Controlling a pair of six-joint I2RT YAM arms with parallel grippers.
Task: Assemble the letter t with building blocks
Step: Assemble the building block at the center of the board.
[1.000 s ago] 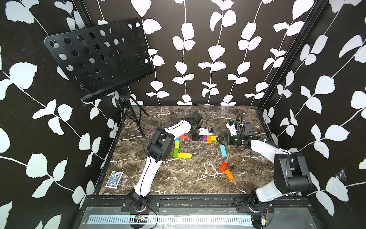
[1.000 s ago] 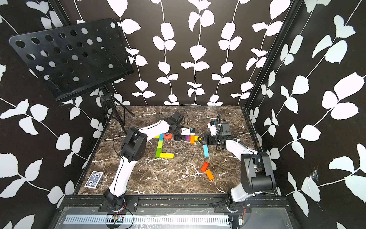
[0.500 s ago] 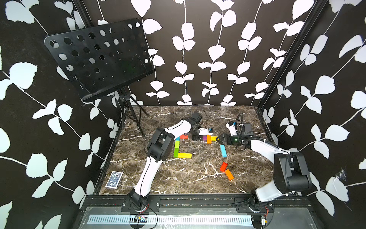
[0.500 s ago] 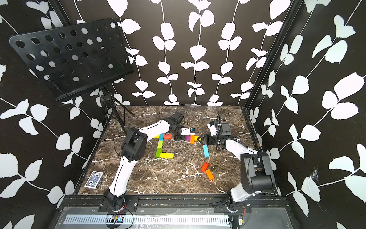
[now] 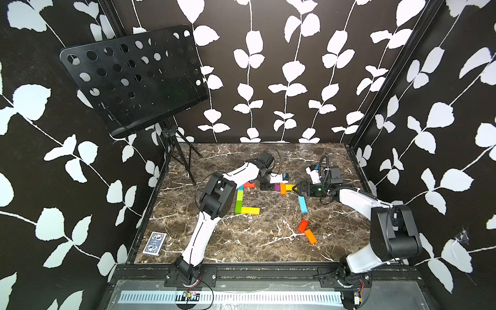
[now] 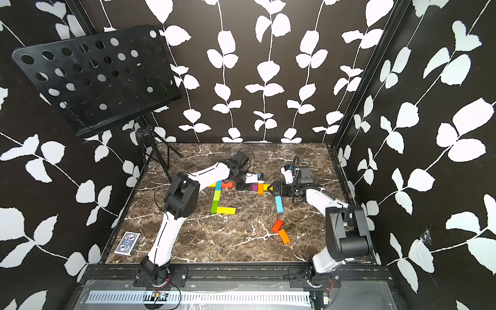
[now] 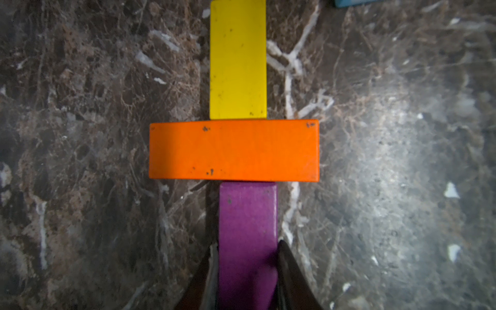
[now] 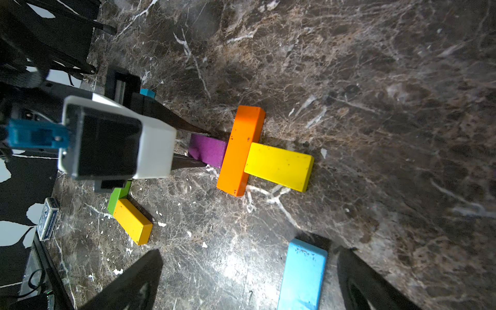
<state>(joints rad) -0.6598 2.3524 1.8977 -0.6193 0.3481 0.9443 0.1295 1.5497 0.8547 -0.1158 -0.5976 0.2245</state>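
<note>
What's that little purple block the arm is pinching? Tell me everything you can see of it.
The purple block is a small, plain rectangular bar, matte like painted wood, lying flat on the marble table. One short end butts the long side of the orange block, opposite the yellow block, so the three form a cross. The left gripper is closed on its other end, dark fingers pressing both long sides.

Top views evenly lit, sharp; wrist views dimmer, soft at edges, white glare on polished bench [image 7: 402, 166] (light from above)
</note>
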